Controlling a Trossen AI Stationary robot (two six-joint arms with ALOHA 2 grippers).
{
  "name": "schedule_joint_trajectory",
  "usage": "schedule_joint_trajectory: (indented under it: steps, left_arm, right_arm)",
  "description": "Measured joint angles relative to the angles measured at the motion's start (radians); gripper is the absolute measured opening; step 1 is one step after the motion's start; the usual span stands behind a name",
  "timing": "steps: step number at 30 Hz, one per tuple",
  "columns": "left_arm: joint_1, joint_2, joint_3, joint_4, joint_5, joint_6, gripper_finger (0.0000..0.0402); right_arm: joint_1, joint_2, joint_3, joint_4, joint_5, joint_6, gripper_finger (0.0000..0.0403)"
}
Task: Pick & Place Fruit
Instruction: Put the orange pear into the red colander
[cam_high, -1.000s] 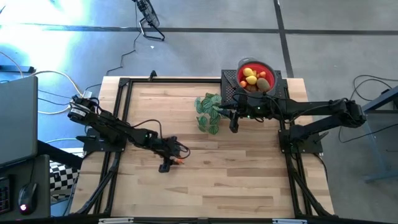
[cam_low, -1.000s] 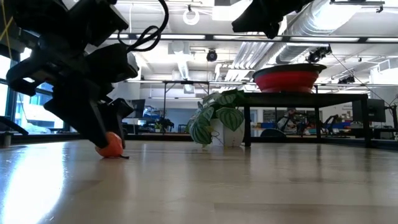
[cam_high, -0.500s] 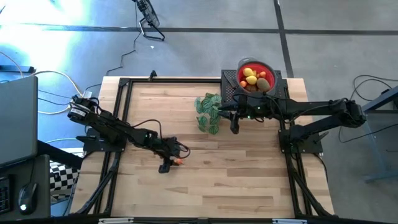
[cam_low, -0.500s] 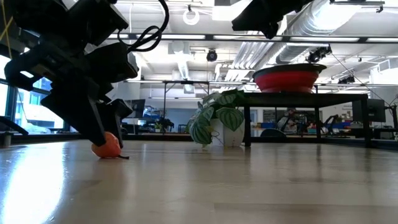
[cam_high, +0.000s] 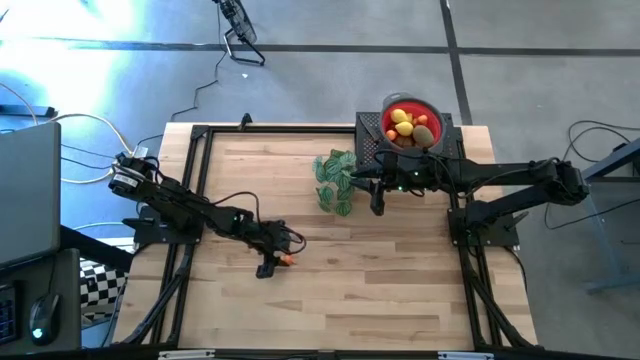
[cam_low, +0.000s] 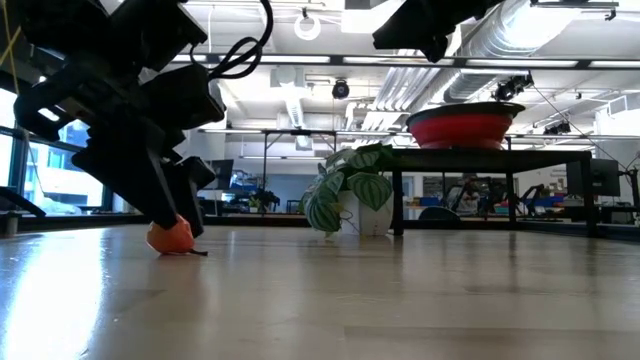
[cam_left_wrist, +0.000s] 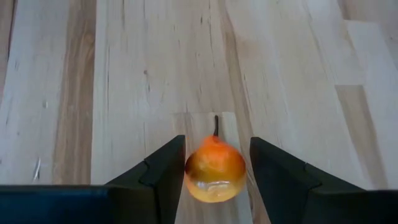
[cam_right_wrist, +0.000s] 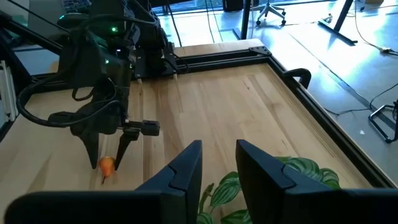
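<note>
An orange toy fruit (cam_left_wrist: 216, 171) with a short dark stem lies on the wooden table, left of middle (cam_high: 286, 260). My left gripper (cam_left_wrist: 217, 142) is open and points down, one finger on each side of the fruit (cam_low: 170, 237). The red bowl (cam_high: 432, 106) stands on a black stand at the far right and holds several yellow, red and orange fruits (cam_high: 405, 124). My right gripper (cam_right_wrist: 217, 168) is nearly closed and hovers above the leafy plant beside the stand (cam_high: 377, 195), touching nothing. My left gripper comes at the orange fruit from above, with the fruit resting on the table between its fingers. One finger (cam_left_wrist: 174, 171) lies right against the fruit's side and the other stands a little off. Whether the near finger touches it, I cannot tell.
The green leafy plant (cam_high: 336, 178) stands just left of the bowl stand (cam_low: 490, 160), under my right gripper. Black frame rails (cam_high: 190, 190) run along the table's edges. Bare wood (cam_high: 380, 280) stretches between the orange fruit and the stand.
My left gripper has shifted a little around the orange fruit. The fruit has slid a short way along the table and still lies on it.
</note>
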Motion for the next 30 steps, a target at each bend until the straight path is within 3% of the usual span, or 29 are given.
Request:
schedule_joint_trajectory:
  steps: [30]
  left_arm:
    - [0.0, 0.0, 0.0, -0.076, 0.015, -0.017, 0.0174]
  right_arm:
    - [0.0, 0.0, 0.0, 0.0, -0.002, 0.0, 0.0091]
